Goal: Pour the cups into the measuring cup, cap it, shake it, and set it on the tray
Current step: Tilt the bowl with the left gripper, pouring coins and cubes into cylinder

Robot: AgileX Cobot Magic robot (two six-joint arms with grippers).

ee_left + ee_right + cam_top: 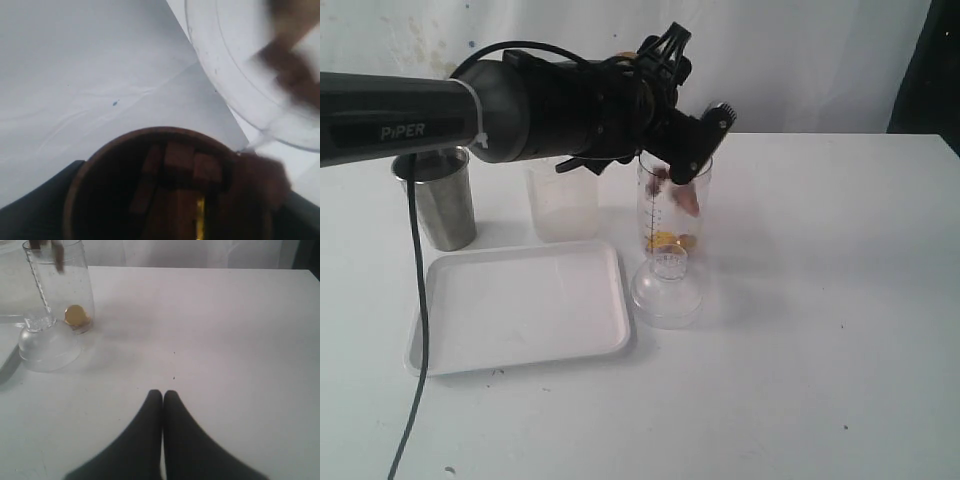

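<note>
My left gripper (692, 143) reaches across and is shut on the brown wooden cup (165, 190), tipped over the mouth of the measuring cup (674, 205). Brown blocks lie inside the wooden cup, and blurred brown pieces (295, 65) are falling past the clear rim (235, 85). Yellow and brown pieces sit at the measuring cup's bottom (76, 315). The steel tumbler (438, 198) stands at the left, behind the white tray (520, 305). My right gripper (162, 393) is shut on nothing, well above bare table to the right of the measuring cup (60, 285).
A clear domed cap (666, 292) rests on the table just in front of the measuring cup, beside the tray's right edge. A frosted plastic cup (564, 200) stands between the tumbler and the measuring cup. The left arm's cable (418, 300) hangs across the tray's left side.
</note>
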